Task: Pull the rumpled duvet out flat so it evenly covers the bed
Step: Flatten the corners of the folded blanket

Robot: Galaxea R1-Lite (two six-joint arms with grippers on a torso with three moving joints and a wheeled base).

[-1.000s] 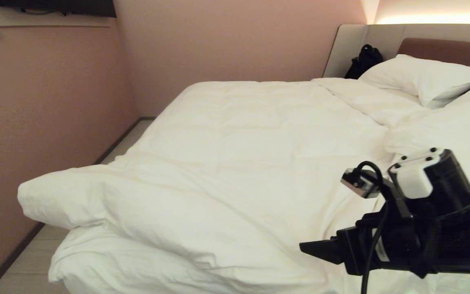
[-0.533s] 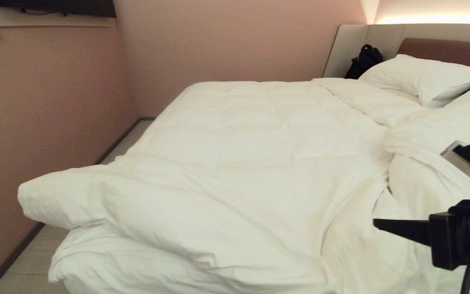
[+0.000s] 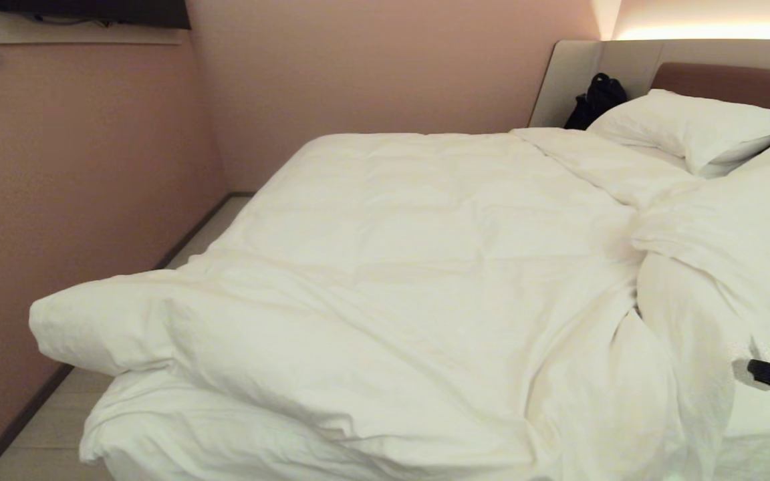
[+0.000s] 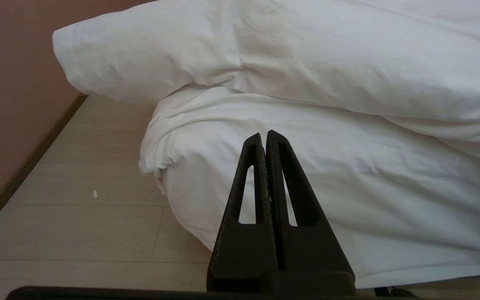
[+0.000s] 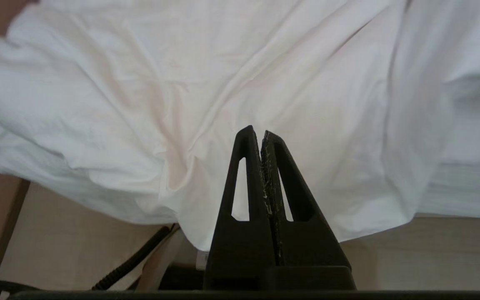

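The white puffy duvet [image 3: 412, 267] lies over most of the bed [image 3: 732, 80]. It is bunched in thick folds on the right near the pillows, and one corner is doubled back at the near left. A flap of the duvet [image 5: 223, 75] hangs over the bed's near side. My right gripper [image 5: 258, 132] is shut and empty just in front of that flap; only its tip [image 3: 752, 367] shows at the head view's right edge. My left gripper [image 4: 263, 135] is shut and empty, held low before the sheeted mattress corner [image 4: 348, 200].
White pillows [image 3: 686, 127] lean on the headboard, with a black bag [image 3: 595, 100] beside them. A pink wall runs close along the bed's left, leaving a narrow strip of floor [image 3: 44, 427]. The black cable [image 5: 131, 258] beside the hanging flap is part of my left arm.
My right arm has drawn back to the right and down, almost out of the head view. The duvet fold near it has dropped lower over the bed's near side.
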